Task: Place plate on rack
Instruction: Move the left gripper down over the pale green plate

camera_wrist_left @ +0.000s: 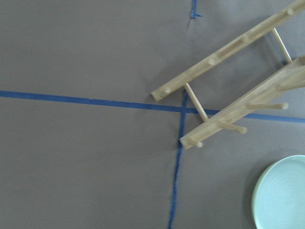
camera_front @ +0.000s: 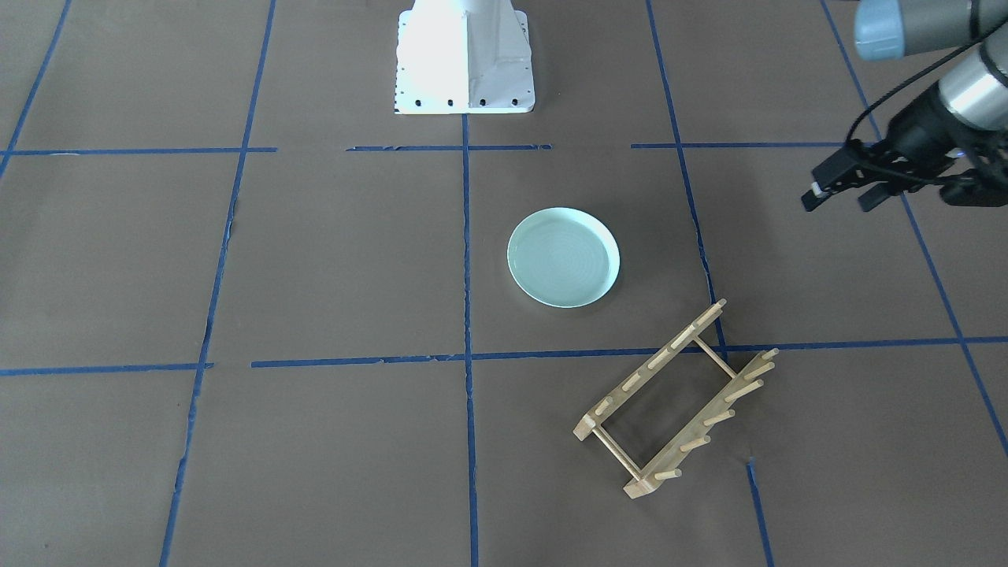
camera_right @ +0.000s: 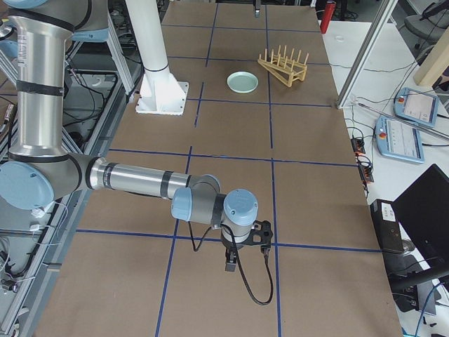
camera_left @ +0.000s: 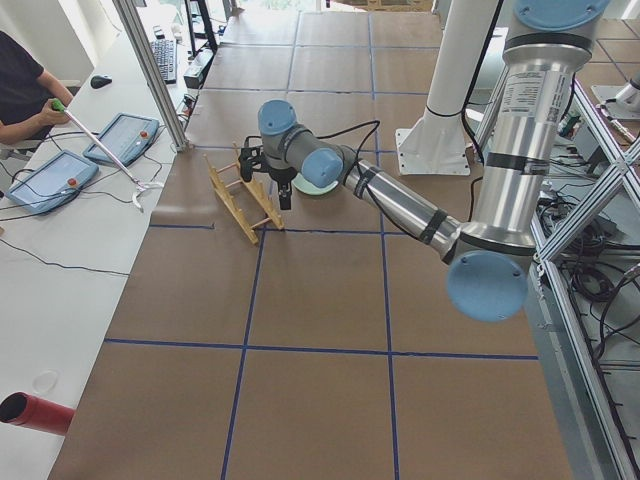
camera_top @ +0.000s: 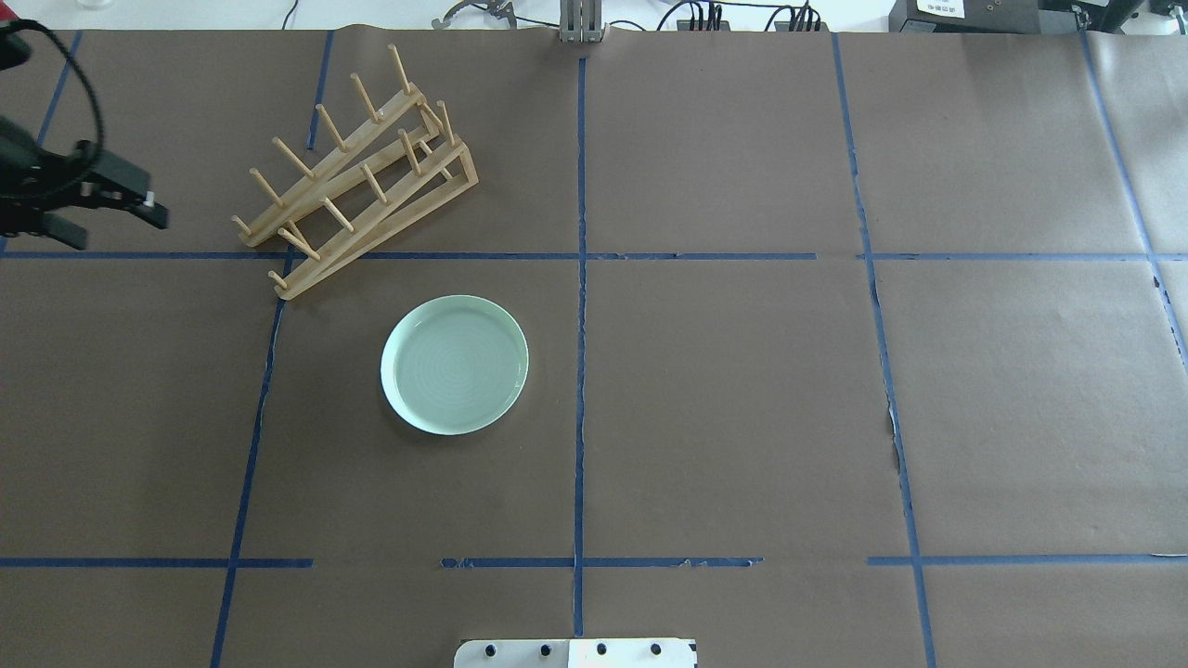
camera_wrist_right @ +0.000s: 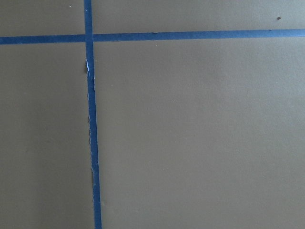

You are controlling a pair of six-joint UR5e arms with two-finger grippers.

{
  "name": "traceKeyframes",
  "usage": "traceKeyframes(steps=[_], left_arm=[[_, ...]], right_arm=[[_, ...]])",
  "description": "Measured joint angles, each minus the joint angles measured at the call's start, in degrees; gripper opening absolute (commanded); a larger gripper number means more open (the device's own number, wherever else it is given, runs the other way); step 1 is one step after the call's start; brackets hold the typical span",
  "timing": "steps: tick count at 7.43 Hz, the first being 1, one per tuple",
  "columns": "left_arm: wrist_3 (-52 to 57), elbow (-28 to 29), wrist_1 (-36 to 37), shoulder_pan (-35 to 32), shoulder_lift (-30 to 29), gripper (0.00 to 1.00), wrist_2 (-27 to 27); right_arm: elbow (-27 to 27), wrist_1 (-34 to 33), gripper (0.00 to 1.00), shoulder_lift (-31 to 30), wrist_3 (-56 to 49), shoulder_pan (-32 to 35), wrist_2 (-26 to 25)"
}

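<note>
Left gripper hangs above the table, jaws apart, nothing between them; the rack stands just beside it toward the table's middle, near but not touching, pegs up, its 2 rails slanted across a blue tape line; the plate lies flat beyond the rack's near end, toward the robot's base, close to the rack yet apart from it, and well apart from this gripper; in the left wrist view the rack fills the upper right and the plate peeks in at the lower right corner. Right gripper hovers at the table's far end, well apart from plate and rack; its jaws are apart; its wrist view shows only brown paper and 2 crossing tape lines.
</note>
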Motion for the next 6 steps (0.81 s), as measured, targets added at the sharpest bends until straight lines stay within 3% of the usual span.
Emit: traceKeyframes(steps=[3,6], left_arm=[[-19.9,5.8,7.7,19.7,-17.0,0.99,12.1],[-26.0,21.0,11.6,28.5,-31.7,0.97,19.0]], right_arm=[[0.0,0.0,1.00,0.0,0.0,0.0,0.0],[0.0,0.0,1.00,0.0,0.0,0.0,0.0]])
